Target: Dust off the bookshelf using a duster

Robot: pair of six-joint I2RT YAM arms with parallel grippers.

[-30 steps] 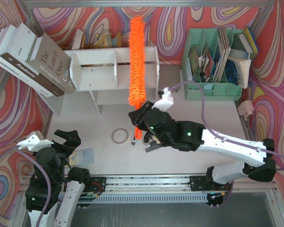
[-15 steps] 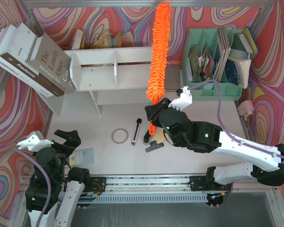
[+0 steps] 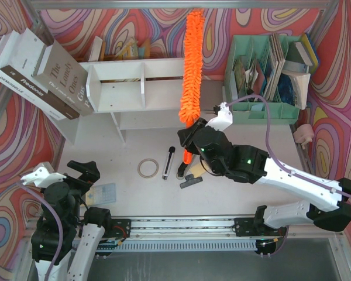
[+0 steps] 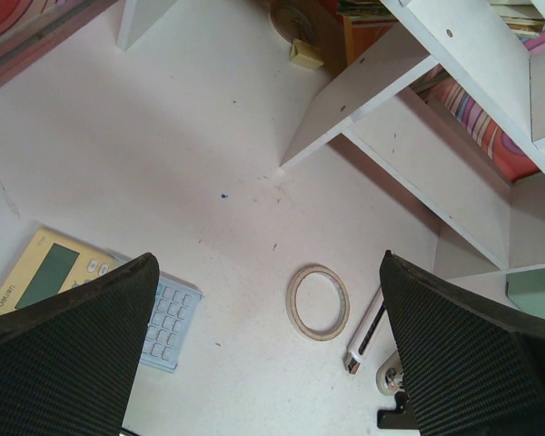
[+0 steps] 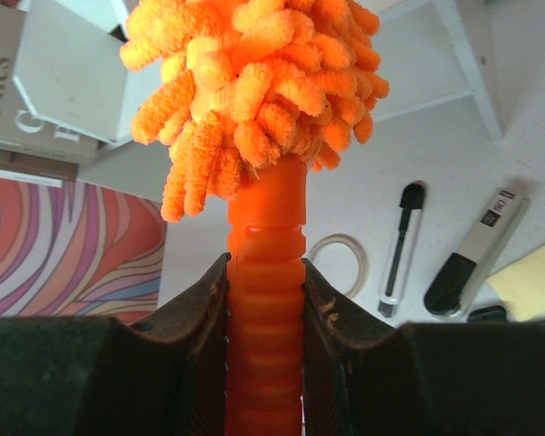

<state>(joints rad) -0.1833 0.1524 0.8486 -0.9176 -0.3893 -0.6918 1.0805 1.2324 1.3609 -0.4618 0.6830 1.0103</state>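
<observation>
Your left tool [image 4: 265,263] is hanging well above the white counter [image 4: 163,136] by its own base, black fingers spread wide and nothing between them, well apart from the work.

Moving right, the small white wooden two-tier bookshelf [image 3: 123,88] is standing at the far side of the counter. The two upper compartments facing you are showing only white board in the top view.

The long fluffy bright-orange microfibre duster [image 3: 192,70] is pointing straight away from you, its long axis crossing the shelf near the right end. You cannot tell from above whether the strands are touching the wood.

Your right tool [image 5: 264,272] is clamping the ribbed orange handle just in front of the shelf. That arm is by far the nearer, and the undusted length is probably lying to the duster's left.

Further right, the mint-green slotted plastic organiser [image 3: 263,111] is holding upright booklets.
</observation>
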